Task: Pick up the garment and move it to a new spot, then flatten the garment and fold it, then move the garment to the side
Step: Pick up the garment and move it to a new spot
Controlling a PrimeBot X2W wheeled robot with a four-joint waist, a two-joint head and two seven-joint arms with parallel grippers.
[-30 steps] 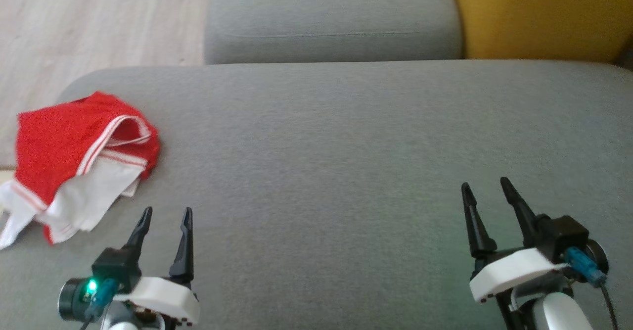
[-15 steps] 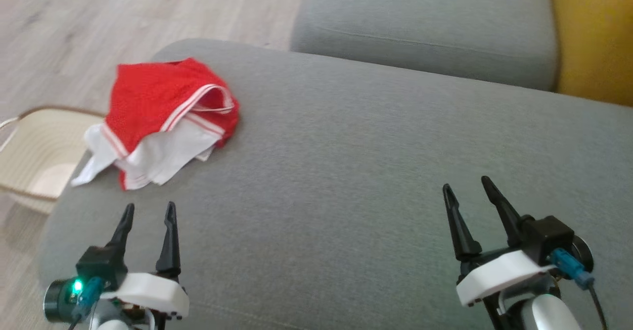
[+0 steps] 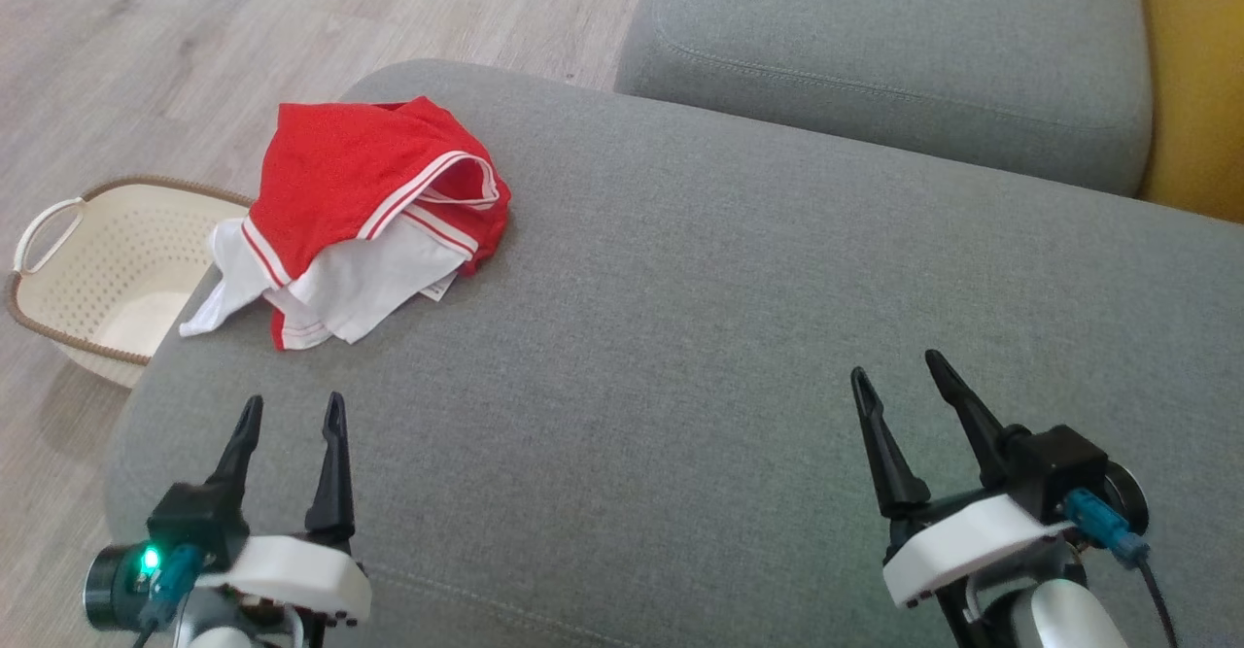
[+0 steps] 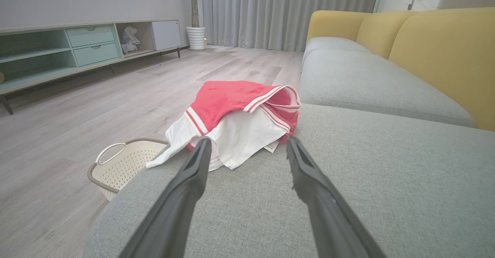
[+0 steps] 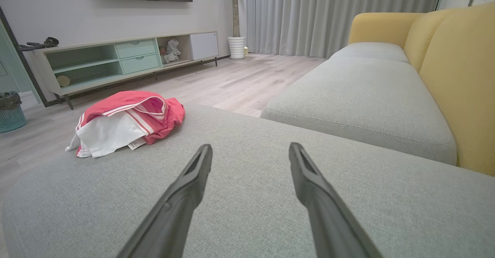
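Observation:
A crumpled red and white garment (image 3: 364,216) lies on the grey sofa cushion (image 3: 700,337), close to its left edge. The left wrist view has the garment (image 4: 236,118) just beyond the fingertips, and the right wrist view has the garment (image 5: 123,124) far off to the left. My left gripper (image 3: 293,412) hovers open over the cushion, a short way in front of the garment and apart from it. My right gripper (image 3: 899,371) is open too, well to the right above bare cushion. Both hold nothing.
A cream perforated basket (image 3: 107,269) with a brown rim stands on the wooden floor (image 3: 194,36) beside the cushion's left edge. A second grey cushion (image 3: 894,55) lies behind, with the yellow sofa back (image 3: 1195,85) at the right. A low TV cabinet (image 5: 123,60) lines the far wall.
The head camera has swung left, so the garment now sits further right in view and the basket has come into sight. Both grippers stay open and have swung left with the view.

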